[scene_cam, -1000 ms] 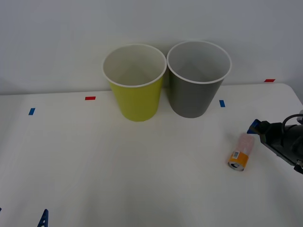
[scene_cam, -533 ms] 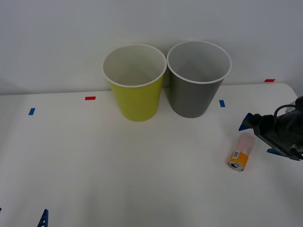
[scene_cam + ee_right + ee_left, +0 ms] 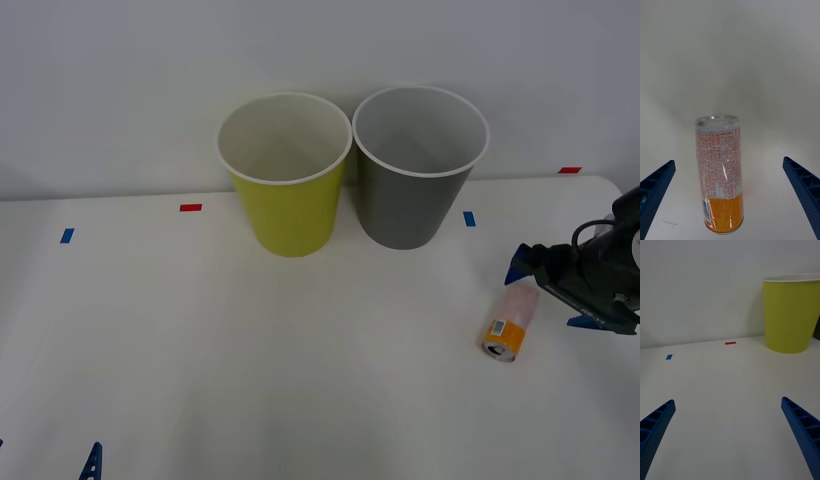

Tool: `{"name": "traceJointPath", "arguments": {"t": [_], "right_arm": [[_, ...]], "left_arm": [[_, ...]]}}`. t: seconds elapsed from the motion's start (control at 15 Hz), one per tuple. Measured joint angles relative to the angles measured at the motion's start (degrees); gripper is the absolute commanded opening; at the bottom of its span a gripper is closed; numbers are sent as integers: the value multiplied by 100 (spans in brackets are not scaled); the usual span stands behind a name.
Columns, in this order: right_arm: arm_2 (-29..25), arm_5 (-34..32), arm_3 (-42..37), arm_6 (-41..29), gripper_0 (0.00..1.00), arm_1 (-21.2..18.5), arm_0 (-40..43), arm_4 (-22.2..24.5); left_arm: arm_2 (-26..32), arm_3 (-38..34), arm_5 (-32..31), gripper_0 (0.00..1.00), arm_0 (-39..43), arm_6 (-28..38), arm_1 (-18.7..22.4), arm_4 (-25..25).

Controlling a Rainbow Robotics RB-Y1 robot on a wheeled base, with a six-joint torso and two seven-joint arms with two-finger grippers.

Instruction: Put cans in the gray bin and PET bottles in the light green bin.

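A small pink can with an orange band lies on its side on the white table, right of the bins. My right gripper hovers open just behind its far end. In the right wrist view the can lies lengthwise between the spread fingers of that gripper, touching neither. The light green bin and the gray bin stand upright side by side at the back. My left gripper hovers open at the front left, facing the light green bin. PET bottles are out of view.
Small red tape marks and blue tape marks dot the table's back part. The table's right edge runs close behind my right arm. A white wall rises behind the bins.
My right gripper has turned and shifted slightly left and back, so its fingers now flank the can's far end. The can, the bins and my left arm have stayed put.
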Motion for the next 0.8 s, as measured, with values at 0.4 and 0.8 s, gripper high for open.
{"name": "traceJointPath", "arguments": {"t": [0.4, 0.8], "right_arm": [[420, -356, 877, 231, 100, 5, -491, -259], [716, -375, 1470, 545, 100, 5, -832, -523]], "left_arm": [[0, 0, 0, 97, 0, 0, 0, 0], [0, 0, 0, 97, 0, 0, 0, 0]]}}
